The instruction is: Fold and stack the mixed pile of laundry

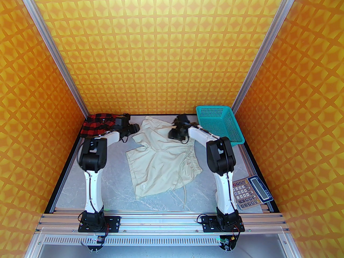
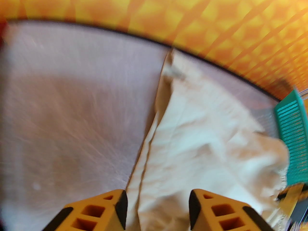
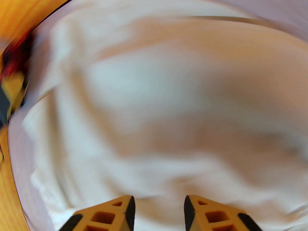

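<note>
Trousers (image 1: 161, 160), cream, spread rumpled across the middle of the table (image 1: 113, 176), waistband (image 1: 192, 157) toward the right, legs reaching to the far left, drawstring (image 1: 185, 189) trailing toward the near edge. Not yet folded. Probably light, limp and quick to crease; likely to sag and drag if lifted at one point. Best pinched at two well-spread points along one edge, either the far hem corners or the two ends of the waistband, and carried over together. Thin cloth on a smooth top, so calls for a low, firm pinch that catches only the wanted layers. Drawstring apt to snag or to hang out of the fold; worth tucking in. Left gripper (image 2: 157, 202) poised over the far-left edge of the cloth, fingers set apart, clasping nothing, hem showing in the gap. Right gripper (image 3: 158, 204) over the far-right part of the cloth, likewise spread wide and empty-handed, its wrist view blurred. Shirt (image 1: 98, 124), red-and-black check, lying in a neat, flat rectangle in the far left corner just beside the left wrist, apart from the trousers; hard to tell whether properly folded. Equally soft, a little bulkier by the look of it. Basket (image 1: 215, 110), teal, in the far right corner, near the right arm. Calculator (image 1: 251, 192) at the near right, well apart from the cloth.
</note>
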### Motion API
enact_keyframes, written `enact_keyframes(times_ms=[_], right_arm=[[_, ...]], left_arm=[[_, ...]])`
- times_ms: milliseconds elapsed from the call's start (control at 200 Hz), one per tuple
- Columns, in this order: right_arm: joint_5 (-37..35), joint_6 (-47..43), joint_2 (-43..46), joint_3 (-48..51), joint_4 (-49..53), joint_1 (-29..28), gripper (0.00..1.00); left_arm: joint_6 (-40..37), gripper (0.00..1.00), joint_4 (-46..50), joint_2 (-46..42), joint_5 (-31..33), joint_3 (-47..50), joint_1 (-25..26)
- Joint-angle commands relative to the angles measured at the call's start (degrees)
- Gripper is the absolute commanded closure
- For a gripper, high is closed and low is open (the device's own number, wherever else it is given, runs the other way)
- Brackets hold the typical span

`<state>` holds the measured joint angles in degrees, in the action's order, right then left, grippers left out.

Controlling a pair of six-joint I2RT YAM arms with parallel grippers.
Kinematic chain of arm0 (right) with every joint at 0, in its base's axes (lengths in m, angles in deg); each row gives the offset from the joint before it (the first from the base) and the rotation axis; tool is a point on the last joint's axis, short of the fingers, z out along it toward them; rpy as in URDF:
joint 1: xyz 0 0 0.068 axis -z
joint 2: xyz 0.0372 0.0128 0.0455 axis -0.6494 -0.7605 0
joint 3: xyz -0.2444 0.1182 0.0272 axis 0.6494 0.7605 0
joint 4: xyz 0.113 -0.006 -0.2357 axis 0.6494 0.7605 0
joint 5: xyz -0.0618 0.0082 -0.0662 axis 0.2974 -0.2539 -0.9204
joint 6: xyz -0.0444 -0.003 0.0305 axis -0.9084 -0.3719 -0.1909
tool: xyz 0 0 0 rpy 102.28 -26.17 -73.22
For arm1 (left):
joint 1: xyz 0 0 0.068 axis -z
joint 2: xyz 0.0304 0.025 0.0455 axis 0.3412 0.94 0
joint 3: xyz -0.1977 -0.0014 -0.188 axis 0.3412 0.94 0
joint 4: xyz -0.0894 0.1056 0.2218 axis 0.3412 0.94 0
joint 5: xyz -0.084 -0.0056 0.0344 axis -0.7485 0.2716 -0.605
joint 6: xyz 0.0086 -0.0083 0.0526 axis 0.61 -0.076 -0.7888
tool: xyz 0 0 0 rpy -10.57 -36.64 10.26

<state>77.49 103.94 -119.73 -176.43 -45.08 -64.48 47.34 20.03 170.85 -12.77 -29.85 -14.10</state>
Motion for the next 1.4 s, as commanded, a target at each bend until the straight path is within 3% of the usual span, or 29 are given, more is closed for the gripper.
enact_keyframes(times_ms=[0, 110, 205, 390, 565, 675, 765, 900, 1060, 1210, 1395], right_arm=[[5.25, -3.79, -0.61, -2.05, -5.56, -6.67, 0.57], [6.09, -10.62, -5.35, -7.02, -5.66, -9.3, 0.46], [5.17, -13.31, -11.06, -14.23, -2.36, -9.23, 0.43], [3.92, -11.95, -20.58, -28.66, 5.6, -9.23, 0.35], [0.84, -9.68, -22.13, -30.33, 3.14, -9.23, 0.33], [6.99, -6.89, -23.59, -31.02, 0.84, -9.23, 0.32], [12.99, -4.8, -24.27, -31.37, -1.56, -9.58, 0.33], [15.46, -4.31, -23.69, -31.37, -3.8, -10.35, 0.34], [18.95, -2.64, -23.93, -31.94, -5.62, -10.91, 0.43], [18.89, -3.22, -23.95, -32.02, -4.95, -12.84, 0.54], [14.94, -5.62, -24.68, -30.65, -0.99, -16.2, 0.59]], left_arm=[[-2.25, 0.53, -2.06, -6.43, -1.54, 4.21, -0.8], [-2.61, 0.52, 2.19, -11.4, -1.53, 8.23, -1.56], [-0.26, 0.54, 7.01, -16.27, -1.5, 12.57, -2.11], [1.25, 0.54, 10.3, -28.88, -1.53, 26.56, -2.14], [2.0, 0.55, 13.54, -36.76, -1.61, 36.19, -2.15], [2.55, 0.56, 14.49, -40.39, -1.52, 41.12, -2.23], [2.29, 0.56, 14.92, -41.95, -1.53, 43.32, -2.58], [0.27, 0.54, 16.49, -43.46, -2.41, 43.63, -2.63], [0.29, 0.55, 18.21, -46.4, -2.41, 44.84, -4.31], [1.1, 0.55, 18.0, -48.55, -2.85, 45.53, -7.48], [3.49, 0.55, 14.96, -47.54, -5.26, 45.2, -10.19]])
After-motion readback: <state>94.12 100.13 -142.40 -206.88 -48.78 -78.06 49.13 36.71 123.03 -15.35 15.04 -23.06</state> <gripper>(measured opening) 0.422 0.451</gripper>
